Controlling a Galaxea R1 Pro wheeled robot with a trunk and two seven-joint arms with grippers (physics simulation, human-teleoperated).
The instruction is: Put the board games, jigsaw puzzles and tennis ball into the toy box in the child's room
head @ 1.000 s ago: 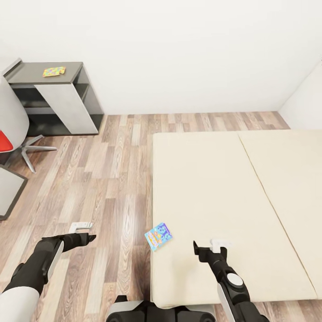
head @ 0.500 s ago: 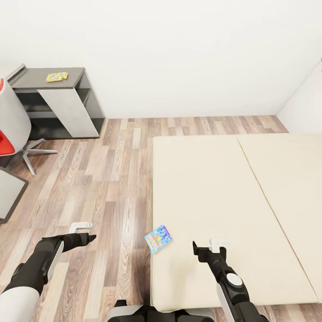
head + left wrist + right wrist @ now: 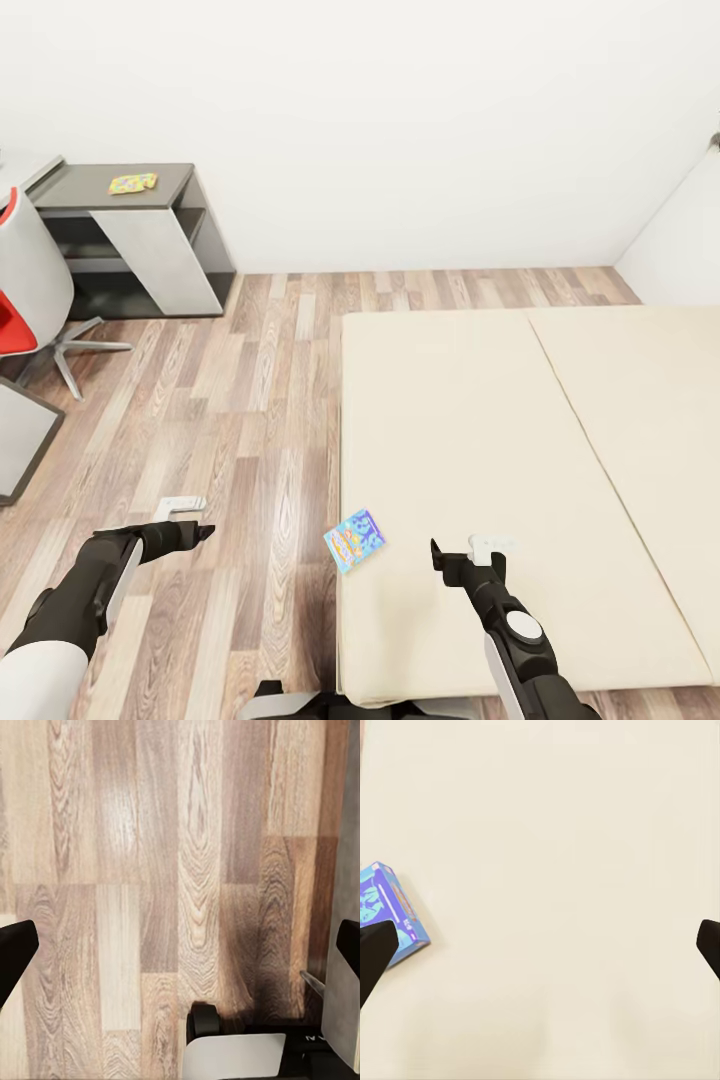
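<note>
Blue board game [image 3: 355, 540] lies flat and skewed at the near left edge of the bed [image 3: 470, 420], one corner jutting slightly over the wood-plank floor [image 3: 230, 400]. In the right wrist view the same box [image 3: 394, 911] sits on the cream mattress [image 3: 555, 870] just beside one dark fingertip, untouched. The right claw [image 3: 478, 548] hangs over the bed a little to the right of the box, its fingers spread wide and holding nothing. The left claw [image 3: 180, 505] hovers over bare floor to the left of the bed, likewise spread and empty; its wrist view looks down on planks [image 3: 150, 870]. Far off by the white wall, a jigsaw puzzle [image 3: 133, 183] rests on the dark grey surface [image 3: 80, 186]. A red-and-white chair [image 3: 30, 300] stands near it.
</note>
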